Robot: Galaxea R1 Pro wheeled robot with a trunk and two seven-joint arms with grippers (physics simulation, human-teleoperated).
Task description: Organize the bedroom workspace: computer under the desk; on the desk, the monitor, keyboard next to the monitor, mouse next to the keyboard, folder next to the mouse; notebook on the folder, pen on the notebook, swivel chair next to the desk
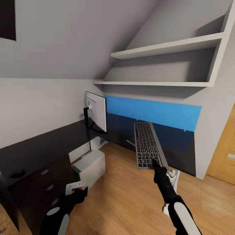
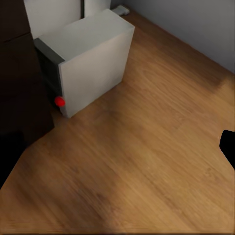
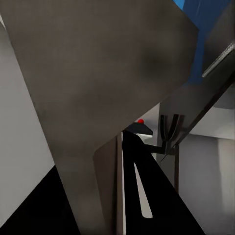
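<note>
One slim black-keyed keyboard (image 1: 148,145) is clamped in the right gripper (image 1: 156,164); one grey-backed flat monitor (image 1: 96,111), one boxy grey computer (image 2: 85,61). Left gripper (image 1: 80,192) jaws apparently apart.

The black-topped L-shaped desk (image 1: 49,143) offers bare surface along its left run and on the stretch before the blue back panel (image 1: 153,111). The thin flat monitor with pale grey back (image 1: 97,111) occupies the corner. The slim silver-framed keyboard (image 1: 147,145) stands above the right run. Underneath, the boxy light grey computer tower (image 2: 88,61) obstructs; light wood floor (image 2: 147,161) beside it is open.
</note>
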